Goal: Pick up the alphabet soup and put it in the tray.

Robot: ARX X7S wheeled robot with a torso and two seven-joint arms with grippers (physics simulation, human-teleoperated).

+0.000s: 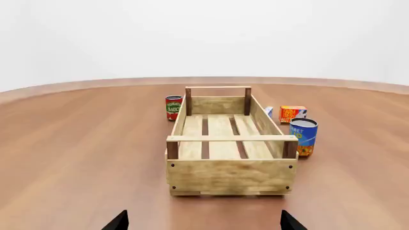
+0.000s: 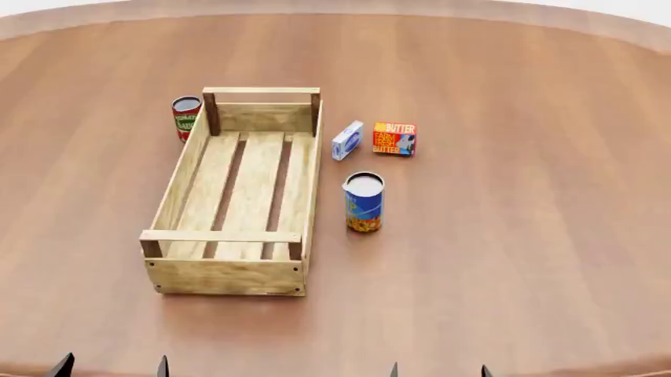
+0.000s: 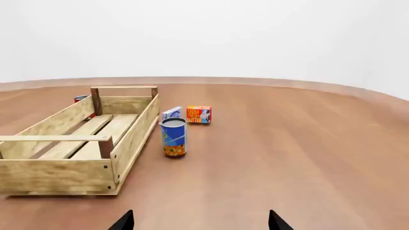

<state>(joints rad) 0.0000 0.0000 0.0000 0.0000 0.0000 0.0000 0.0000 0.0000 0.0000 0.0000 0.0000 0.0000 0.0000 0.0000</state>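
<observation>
The alphabet soup (image 2: 364, 202), a blue can with an orange band at its bottom and a silvery top, stands upright on the table just right of the tray (image 2: 185, 160); it also shows in the left wrist view (image 1: 303, 136) and the right wrist view (image 3: 173, 137). The tray is a long light-wood crate with a slatted bottom, seen in the left wrist view (image 1: 230, 176) and the right wrist view (image 3: 57, 176), with nothing in it. My left gripper (image 1: 203, 221) and right gripper (image 3: 200, 221) are open and empty, near the table's front edge, well short of the can.
A red-and-green tomato sauce can (image 2: 187, 117) stands by the tray's far left corner. A small blue-white box (image 2: 347, 140) and an orange butter box (image 2: 394, 138) lie beyond the soup can. The round wooden table (image 2: 524, 236) spreads wide to the right.
</observation>
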